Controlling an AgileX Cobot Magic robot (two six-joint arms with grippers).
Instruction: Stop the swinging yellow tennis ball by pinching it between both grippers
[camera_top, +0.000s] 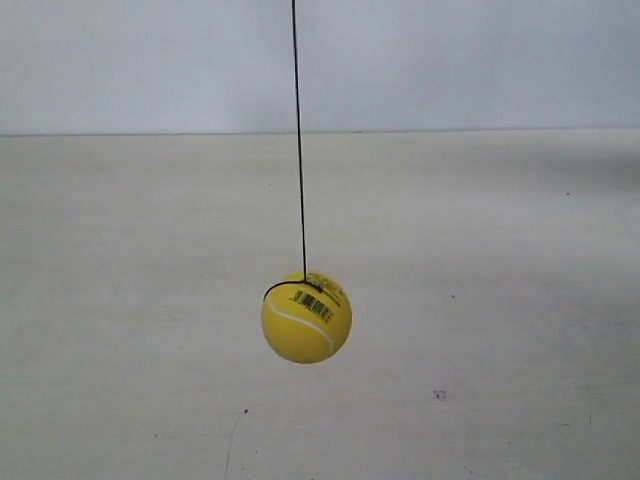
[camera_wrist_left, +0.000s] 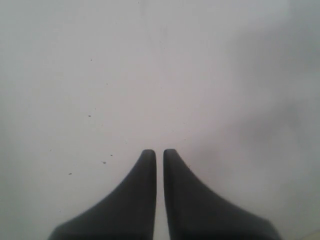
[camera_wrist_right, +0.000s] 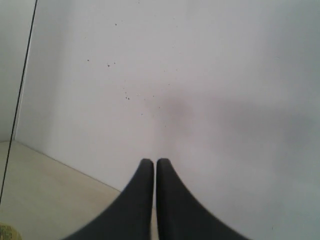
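The yellow tennis ball (camera_top: 306, 318) hangs on a thin dark string (camera_top: 299, 140) above a pale table, its barcode sticker and white seam facing the exterior camera. Neither arm shows in the exterior view. In the left wrist view my left gripper (camera_wrist_left: 159, 152) is shut, with only a thin slit between its black fingers and nothing in it; the ball is out of that view. My right gripper (camera_wrist_right: 154, 161) is shut too and holds nothing. A sliver of the ball (camera_wrist_right: 8, 231) and its string (camera_wrist_right: 20, 97) show at the edge of the right wrist view, well apart from the fingertips.
A pale beige table (camera_top: 480, 300) runs back to a plain white wall (camera_top: 450, 60). Both wrist cameras face the white wall (camera_wrist_left: 160, 75); the right wrist view also shows the table's surface (camera_wrist_right: 50, 195) meeting the wall.
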